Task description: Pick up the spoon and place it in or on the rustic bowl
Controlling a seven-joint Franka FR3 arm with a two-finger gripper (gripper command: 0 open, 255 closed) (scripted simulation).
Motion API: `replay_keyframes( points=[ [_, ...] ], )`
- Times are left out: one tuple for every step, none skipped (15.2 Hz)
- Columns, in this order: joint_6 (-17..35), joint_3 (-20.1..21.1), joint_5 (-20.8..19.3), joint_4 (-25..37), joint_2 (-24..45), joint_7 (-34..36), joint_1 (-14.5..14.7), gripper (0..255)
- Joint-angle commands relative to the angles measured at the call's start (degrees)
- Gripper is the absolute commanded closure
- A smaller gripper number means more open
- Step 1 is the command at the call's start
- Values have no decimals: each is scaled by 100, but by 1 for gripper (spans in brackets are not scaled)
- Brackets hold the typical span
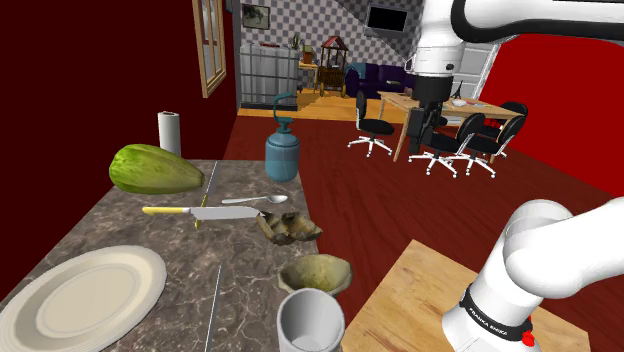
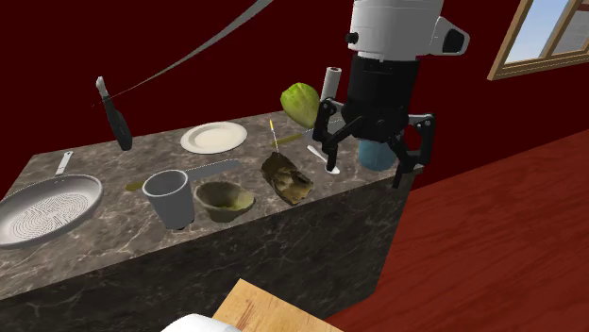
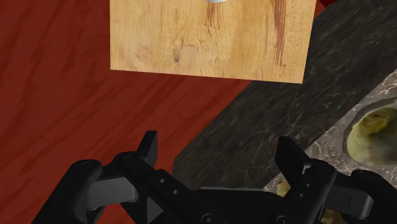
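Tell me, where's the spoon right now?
In the shoulder view the spoon lies flat on the marble counter, between the blue jug and the yellow-handled knife.

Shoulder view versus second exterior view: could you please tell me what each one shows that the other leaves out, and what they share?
The shoulder view adds the office chairs around a table in the far room. The second exterior view adds a round perforated pan at the counter's end and a black-handled knife near it. Both share the spoon, white plate, white cup, green fruit and the open gripper.
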Motion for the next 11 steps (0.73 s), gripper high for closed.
replay_keyframes(
  points=[
    [0, 0, 0, 0, 0, 0, 0, 0],
    [215, -23, 16, -48, 123, -75, 36, 0],
    [428, -44, 33, -89, 252, -151, 73, 0],
    [639, -65, 52, -121, 388, -227, 110, 0],
    [848, -85, 73, -145, 530, -304, 148, 0],
    [1054, -103, 96, -160, 678, -382, 186, 0],
    [1257, -120, 122, -168, 831, -462, 224, 0],
    [1457, -135, 149, -167, 990, -543, 262, 0],
    [1653, -150, 179, -158, 1153, -625, 302, 0],
    [1844, -164, 211, -142, 1320, -707, 342, 0],
    [2032, -177, 246, -117, 1491, -791, 382, 0]
  ],
)
